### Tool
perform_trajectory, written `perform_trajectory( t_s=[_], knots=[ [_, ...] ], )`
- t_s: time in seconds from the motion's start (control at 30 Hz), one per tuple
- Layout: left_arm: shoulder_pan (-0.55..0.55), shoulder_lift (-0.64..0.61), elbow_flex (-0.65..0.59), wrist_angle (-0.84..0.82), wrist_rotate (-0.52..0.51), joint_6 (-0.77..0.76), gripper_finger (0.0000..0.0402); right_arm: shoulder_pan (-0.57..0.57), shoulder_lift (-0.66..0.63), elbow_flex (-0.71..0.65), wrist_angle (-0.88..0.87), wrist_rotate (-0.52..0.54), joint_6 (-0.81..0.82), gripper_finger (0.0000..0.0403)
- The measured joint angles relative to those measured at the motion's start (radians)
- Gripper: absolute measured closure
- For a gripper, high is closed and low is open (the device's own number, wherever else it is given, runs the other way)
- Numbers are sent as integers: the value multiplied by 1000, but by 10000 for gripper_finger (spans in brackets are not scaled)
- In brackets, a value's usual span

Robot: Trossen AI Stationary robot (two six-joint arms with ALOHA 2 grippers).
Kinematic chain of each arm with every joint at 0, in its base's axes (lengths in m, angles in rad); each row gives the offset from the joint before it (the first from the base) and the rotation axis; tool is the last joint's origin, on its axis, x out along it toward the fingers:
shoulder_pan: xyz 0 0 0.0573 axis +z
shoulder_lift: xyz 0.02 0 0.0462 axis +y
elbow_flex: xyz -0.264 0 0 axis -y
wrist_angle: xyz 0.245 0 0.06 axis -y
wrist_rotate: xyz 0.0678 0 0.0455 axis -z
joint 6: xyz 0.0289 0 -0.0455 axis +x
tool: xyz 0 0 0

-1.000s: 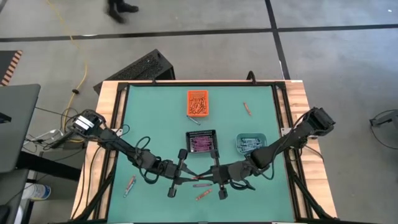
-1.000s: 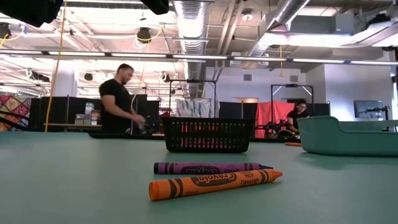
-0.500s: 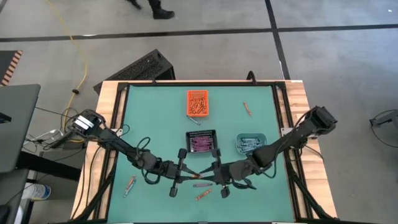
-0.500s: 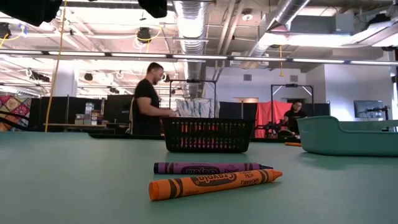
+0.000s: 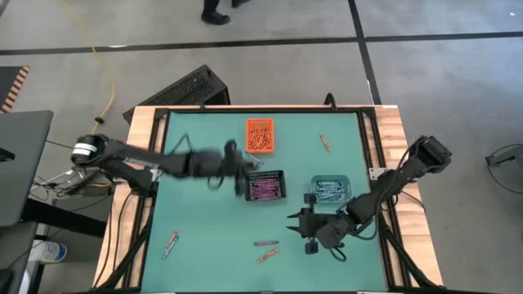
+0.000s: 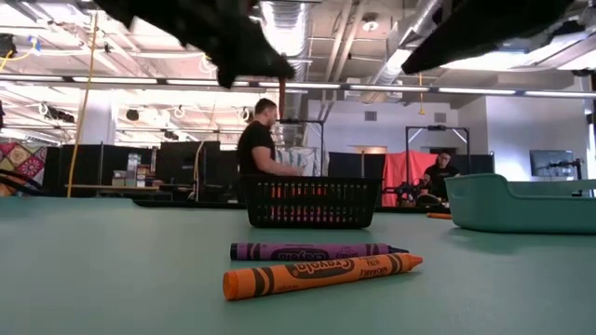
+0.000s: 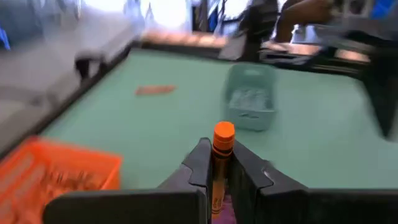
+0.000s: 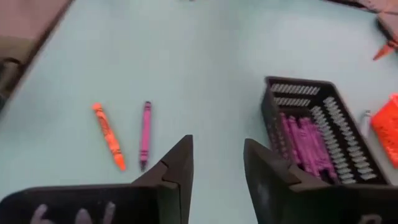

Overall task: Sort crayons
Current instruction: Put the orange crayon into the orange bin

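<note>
The left wrist view alone shows what the left gripper (image 7: 217, 163) carries: its fingers are clamped on an orange crayon (image 7: 221, 149) standing upright between them. From above, that arm is a blur reaching over the desk (image 5: 196, 204) toward the black mesh bin (image 5: 264, 187), and the crayon cannot be made out. The right wrist view shows the right gripper (image 8: 217, 163) with its fingers spread and nothing between them; from above it hangs just in front of the teal bin, right of centre.

Three bins stand on the desk: an orange bin (image 5: 260, 135) near the far edge, the black mesh bin at the centre with purple crayons inside, and a teal bin (image 5: 329, 189) to its right.

Loose crayons on the desk, counted from above: a purple crayon (image 5: 265, 243) and an orange-red crayon (image 5: 267, 256) lying close together near the front edge, two crayons (image 5: 171, 242) toward the front-left corner, one crayon by the orange bin, and one crayon (image 5: 324, 143) toward the far-right corner. The low view shows the front pair and two people (image 6: 257, 147) in the room behind.
</note>
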Motion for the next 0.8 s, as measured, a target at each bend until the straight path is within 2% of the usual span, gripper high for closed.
perform_trajectory(
  t_s=[0.13,0.27,0.4,0.53,0.7,0.8],
  knots=[
    [271,35,64,-119,260,-154,388,18,18,-20,77,36,13,277],
    [472,128,129,-141,385,-278,388,51,63,-22,109,86,55,282],
    [595,246,217,-162,502,-402,388,91,111,-24,112,200,20,282],
    [644,350,312,-264,532,-503,388,121,101,-22,124,286,-16,282],
    [667,438,407,-362,538,-517,381,147,69,-22,119,298,-30,282],
    [665,451,435,-419,490,-500,359,152,70,-22,119,299,-40,282]
  ],
)
